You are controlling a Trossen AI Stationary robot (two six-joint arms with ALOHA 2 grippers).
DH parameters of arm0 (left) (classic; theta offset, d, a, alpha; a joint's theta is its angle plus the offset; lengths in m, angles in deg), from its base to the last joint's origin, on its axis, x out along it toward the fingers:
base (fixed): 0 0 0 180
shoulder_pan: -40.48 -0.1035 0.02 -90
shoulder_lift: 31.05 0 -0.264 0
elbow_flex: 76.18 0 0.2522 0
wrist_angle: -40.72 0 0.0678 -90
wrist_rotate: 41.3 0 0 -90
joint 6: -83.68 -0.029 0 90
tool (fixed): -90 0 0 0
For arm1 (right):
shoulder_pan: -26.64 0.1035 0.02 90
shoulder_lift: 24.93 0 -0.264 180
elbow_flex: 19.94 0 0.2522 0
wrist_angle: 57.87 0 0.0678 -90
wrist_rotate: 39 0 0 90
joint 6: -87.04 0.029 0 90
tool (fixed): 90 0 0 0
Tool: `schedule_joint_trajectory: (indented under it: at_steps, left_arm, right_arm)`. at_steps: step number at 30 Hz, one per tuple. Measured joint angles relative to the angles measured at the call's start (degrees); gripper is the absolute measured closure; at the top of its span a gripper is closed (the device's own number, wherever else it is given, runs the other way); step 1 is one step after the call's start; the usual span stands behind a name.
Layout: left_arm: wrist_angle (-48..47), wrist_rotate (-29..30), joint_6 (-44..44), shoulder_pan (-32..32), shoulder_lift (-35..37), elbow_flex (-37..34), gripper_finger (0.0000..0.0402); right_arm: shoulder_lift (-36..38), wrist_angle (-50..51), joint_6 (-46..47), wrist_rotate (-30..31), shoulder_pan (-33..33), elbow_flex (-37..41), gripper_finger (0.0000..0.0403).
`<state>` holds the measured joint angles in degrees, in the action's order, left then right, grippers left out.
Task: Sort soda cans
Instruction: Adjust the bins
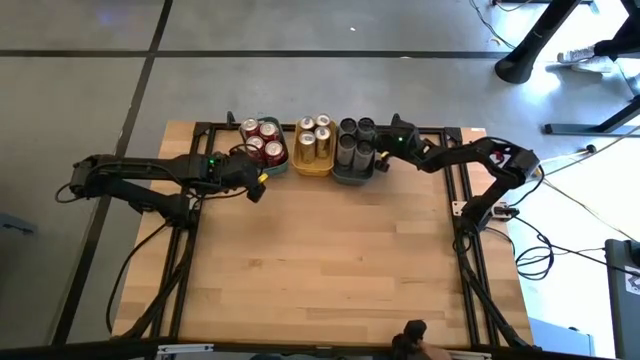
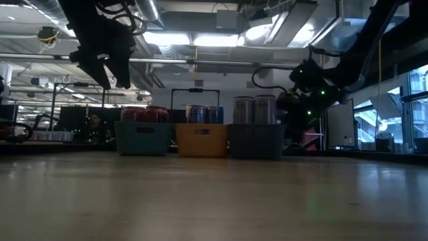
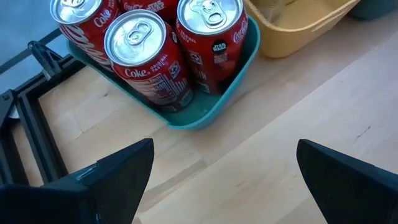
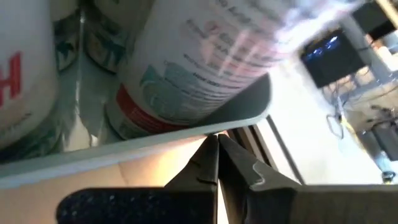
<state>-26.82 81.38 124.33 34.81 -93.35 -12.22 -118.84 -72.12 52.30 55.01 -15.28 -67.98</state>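
Left wrist view has my left gripper point(image 3: 224, 180) spread wide, empty, just beside the teal tray point(image 3: 239, 74) of red cans point(image 3: 146, 59); right gripper point(image 4: 217, 158) pressed together at the grey tray point(image 4: 155, 140) — sorting looks finished, so next I'd back both arms away

You have red cans point(image 1: 262, 140) in the teal tray point(image 3: 211, 112), gold cans point(image 1: 314, 138) in yellow point(image 1: 312, 168), grey cans point(image 1: 354, 140) in grey-blue point(image 1: 352, 178).

Overhead, table-level, two close wrist views — all share trays point(image 1: 310, 165).
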Motion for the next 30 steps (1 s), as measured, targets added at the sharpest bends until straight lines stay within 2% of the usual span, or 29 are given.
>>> schedule_joint_trajectory:
  at_steps: [4,8,11,16,20,25,30]
  left_arm:
    - [-1.76,0.12,1.14,-0.11,0.0,0.0,0.0021]
    - [-9.1,2.2,7.02,-1.75,0.0,-0.04,0.0021]
    - [-10.43,3.16,9.56,-3.29,0.0,-1.23,0.0021]
    - [-7.59,2.73,13.12,-6.14,-0.13,-4.67,0.0021]
    - [-2.13,0.27,6.55,-6.52,-0.15,-6.2,0.0021]
    - [5.3,-1.16,-0.03,-3.86,0.03,-6.29,0.0021]
    - [11.37,-1.22,-5.1,-0.59,0.09,-6.27,0.0021]
  right_arm:
    - [0.02,-0.73,0.11,6.53,0.44,-0.02,0.0398]
    - [0.15,0.28,0.44,11.84,0.28,-0.02,0.0398]
    - [0.15,0.46,0.93,12.04,0.34,-0.02,0.0398]
    - [0.17,1.02,4.03,11.92,0.34,-0.02,0.0398]
    - [0.8,3.62,4.96,11.43,0.34,-0.01,0.0398]
    - [9.05,15.52,6.95,11.74,1.08,0.0,0.0398]
    - [23.44,29.83,13.76,5.95,5.0,0.0,0.0398]
